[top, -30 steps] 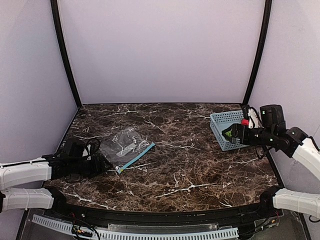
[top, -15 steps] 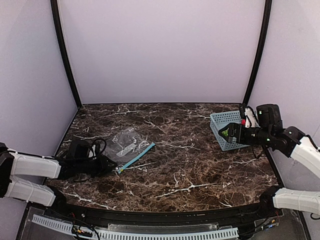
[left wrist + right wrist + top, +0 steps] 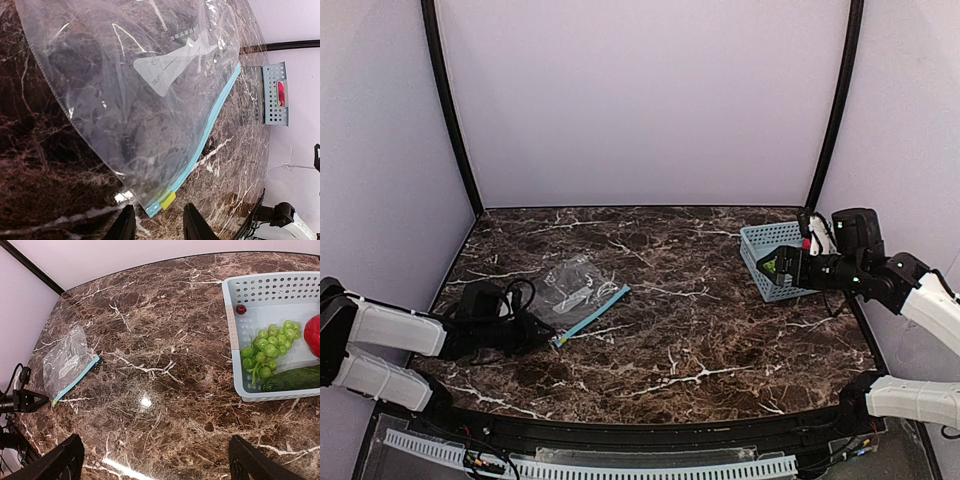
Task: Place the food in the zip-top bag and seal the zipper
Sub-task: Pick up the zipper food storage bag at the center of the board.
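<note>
Lying in the basket [image 3: 232, 340], the food [image 3: 262, 352] is not bagged yet; left gripper [image 3: 157, 220] narrow at the zip-top bag [image 3: 125, 90], right gripper [image 3: 157, 457] wide, empty.

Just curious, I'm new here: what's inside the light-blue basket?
In the basket the right wrist view shows a green grape bunch, a small dark red ball, a long dark green vegetable and part of a red fruit. The basket's right side lies outside the picture.

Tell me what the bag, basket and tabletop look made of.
Zip-top bag: thin clear plastic film, glossy, creased, see-through. Basket: rigid light-blue plastic, matte, perforated walls. Tabletop: polished brown marble look, white veins, glare spot; possibly laminate.
</note>
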You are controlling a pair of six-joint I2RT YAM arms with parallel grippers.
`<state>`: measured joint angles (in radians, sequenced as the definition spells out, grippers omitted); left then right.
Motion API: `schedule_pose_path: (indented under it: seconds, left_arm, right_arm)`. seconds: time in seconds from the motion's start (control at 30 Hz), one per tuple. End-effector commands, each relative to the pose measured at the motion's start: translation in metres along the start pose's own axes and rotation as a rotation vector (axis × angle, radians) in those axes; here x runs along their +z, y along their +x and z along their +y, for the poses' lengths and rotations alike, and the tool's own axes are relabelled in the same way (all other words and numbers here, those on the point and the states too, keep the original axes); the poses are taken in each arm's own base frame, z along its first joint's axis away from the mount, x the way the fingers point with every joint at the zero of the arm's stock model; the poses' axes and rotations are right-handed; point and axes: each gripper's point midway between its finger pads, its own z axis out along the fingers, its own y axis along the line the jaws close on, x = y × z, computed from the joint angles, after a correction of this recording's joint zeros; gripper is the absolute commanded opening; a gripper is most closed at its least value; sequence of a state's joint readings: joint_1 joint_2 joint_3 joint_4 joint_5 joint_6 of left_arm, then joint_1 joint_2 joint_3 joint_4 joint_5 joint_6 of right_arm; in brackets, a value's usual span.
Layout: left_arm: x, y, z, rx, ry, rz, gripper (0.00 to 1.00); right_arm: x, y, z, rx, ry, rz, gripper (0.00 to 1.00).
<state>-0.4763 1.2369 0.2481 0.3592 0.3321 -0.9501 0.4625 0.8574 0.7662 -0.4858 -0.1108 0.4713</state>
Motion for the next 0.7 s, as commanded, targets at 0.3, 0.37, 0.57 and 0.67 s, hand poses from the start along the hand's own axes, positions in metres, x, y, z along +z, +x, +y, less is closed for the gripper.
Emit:
schedule_pose_path:
  seconds: [0.3, 0.37, 0.57, 0.67]
  left_arm:
    - [0.008, -0.009, 0.011, 0.026, -0.044, -0.049, 0.28]
    - [0.011, -0.011, 0.009, 0.029, -0.034, -0.055, 0.28]
    - [0.017, -0.014, 0.005, 0.03, -0.007, -0.059, 0.23]
    - [0.019, -0.014, 0.003, 0.028, 0.002, -0.059, 0.13]
  right_arm:
    - [-0.005, -0.011, 0.008, -0.024, -0.016, -0.033, 0.99]
    - [-0.005, -0.011, 0.007, -0.027, -0.011, -0.032, 0.99]
    - [-0.005, -0.009, 0.005, -0.036, -0.002, -0.024, 0.99]
    - [-0.004, -0.009, 0.005, -0.04, 0.001, -0.021, 0.99]
